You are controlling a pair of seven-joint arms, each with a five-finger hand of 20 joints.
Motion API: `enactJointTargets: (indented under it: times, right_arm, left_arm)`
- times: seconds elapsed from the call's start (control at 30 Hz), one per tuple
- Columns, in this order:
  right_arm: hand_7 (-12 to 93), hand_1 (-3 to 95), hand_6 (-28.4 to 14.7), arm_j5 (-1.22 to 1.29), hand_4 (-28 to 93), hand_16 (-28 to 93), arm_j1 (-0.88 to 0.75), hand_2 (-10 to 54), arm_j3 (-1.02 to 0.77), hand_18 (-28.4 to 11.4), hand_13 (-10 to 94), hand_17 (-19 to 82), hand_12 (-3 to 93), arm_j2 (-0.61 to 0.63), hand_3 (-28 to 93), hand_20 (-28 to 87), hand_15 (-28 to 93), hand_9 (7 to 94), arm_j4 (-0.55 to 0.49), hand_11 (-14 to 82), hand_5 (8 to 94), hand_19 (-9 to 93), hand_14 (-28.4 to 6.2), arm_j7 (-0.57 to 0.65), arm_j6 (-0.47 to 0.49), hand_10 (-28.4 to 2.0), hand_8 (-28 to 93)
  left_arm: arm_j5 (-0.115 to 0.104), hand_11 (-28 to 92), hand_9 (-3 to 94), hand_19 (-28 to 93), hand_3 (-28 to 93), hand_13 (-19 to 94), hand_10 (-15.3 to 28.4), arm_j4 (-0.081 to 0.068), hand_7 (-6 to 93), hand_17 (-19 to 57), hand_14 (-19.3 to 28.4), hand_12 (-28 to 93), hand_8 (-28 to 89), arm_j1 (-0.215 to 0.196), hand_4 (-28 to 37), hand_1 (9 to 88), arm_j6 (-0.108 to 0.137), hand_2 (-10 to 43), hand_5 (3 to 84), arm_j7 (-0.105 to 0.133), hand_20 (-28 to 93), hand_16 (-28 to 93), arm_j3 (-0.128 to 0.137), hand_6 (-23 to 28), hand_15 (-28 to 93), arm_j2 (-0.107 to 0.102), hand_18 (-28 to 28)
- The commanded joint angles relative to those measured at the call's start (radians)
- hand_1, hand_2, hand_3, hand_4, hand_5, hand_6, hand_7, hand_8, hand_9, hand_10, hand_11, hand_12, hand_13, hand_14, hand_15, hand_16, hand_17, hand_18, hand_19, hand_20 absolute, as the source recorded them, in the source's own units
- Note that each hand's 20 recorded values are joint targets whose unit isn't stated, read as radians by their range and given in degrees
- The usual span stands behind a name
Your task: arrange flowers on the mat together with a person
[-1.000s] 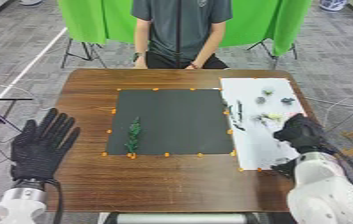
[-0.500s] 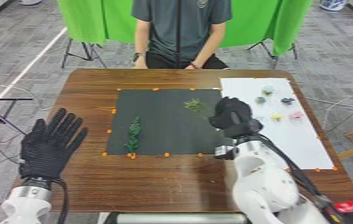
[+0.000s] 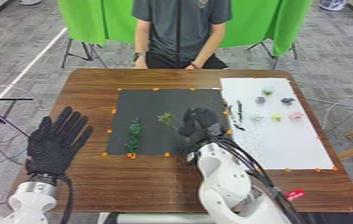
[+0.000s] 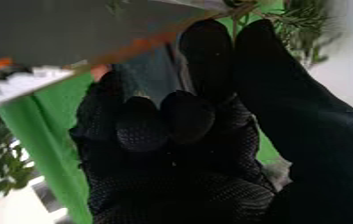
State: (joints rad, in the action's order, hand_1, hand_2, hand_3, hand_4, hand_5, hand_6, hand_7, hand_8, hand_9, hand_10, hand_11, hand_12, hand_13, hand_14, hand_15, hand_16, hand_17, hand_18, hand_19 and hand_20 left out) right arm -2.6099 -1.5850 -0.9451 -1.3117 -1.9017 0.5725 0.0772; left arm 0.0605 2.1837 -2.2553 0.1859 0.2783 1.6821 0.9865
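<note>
The right hand (image 3: 199, 124) is pinching the stem of a feathery green sprig (image 3: 167, 119) between thumb and finger, its other fingers curling, over the right part of the dark mat (image 3: 159, 146). A leafy green stem (image 3: 134, 135) is lying along the mat's left side (rather upright, seen from here). To the right, a white sheet (image 3: 288, 150) is carrying small flower heads, including a yellow one (image 3: 276, 117) and a pink one (image 3: 297, 115). At the tabletop's (image 3: 124, 185) left, the left hand (image 3: 52, 150) is keeping its fingers straight and slightly spread.
</note>
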Motion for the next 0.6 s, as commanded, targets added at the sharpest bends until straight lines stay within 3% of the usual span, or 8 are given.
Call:
enactJointTargets:
  times: [0.03,0.17,0.27,0.6]
  right_arm:
    - [46,48.6,-1.4,0.058,-20,52,0.025,-9.5,0.066,-28.3,54,29,56.1,-0.053,74,42,83,63.4,0.068,72.5,74.9,86,-23.0,0.023,0.01,-18.2,18]
    - [46,48.2,-1.4,0.078,-20,51,0.027,-9.5,0.072,-28.4,54,29,55.2,-0.077,74,41,83,63.7,0.078,72.4,75.0,86,-23.1,0.049,0.025,-18.1,18]
    - [46,47.2,-1.3,0.065,-20,51,0.026,-9.5,0.082,-28.4,54,29,54.9,-0.08,74,41,83,63.9,0.074,72.1,74.9,86,-23.2,0.046,0.013,-18.3,18]
    - [47,45.9,-1.1,0.072,-20,50,0.019,-9.5,0.098,-28.4,54,30,54.4,-0.079,74,40,84,64.2,0.058,72.0,74.2,87,-23.7,0.064,0.007,-18.6,18]
  left_arm:
    - [-0.03,13,39.4,25,70,29,12.8,-0.008,7.1,-1.7,11.2,8,-8,0.0,-28.3,31.7,0.005,13.9,44.5,-0.004,13,-4,-0.016,7.7,16,-0.005,11.8]
    - [-0.03,13,39.4,26,70,29,12.8,-0.01,7.2,-1.7,11.2,8,-8,0.007,-28.3,31.7,0.004,13.9,44.5,-0.012,13,-4,-0.021,7.6,16,-0.006,11.8]
    - [-0.046,13,39.4,26,70,29,12.9,-0.011,7.3,-1.7,11.2,8,-8,0.008,-28.3,31.7,0.004,13.9,44.6,-0.006,13,-4,-0.02,7.6,16,-0.01,11.9]
    - [-0.044,13,39.5,26,71,29,12.8,-0.012,7.3,-1.6,11.3,8,-8,0.01,-28.3,31.7,0.006,13.9,44.7,-0.017,13,-4,-0.02,7.6,16,-0.01,11.9]
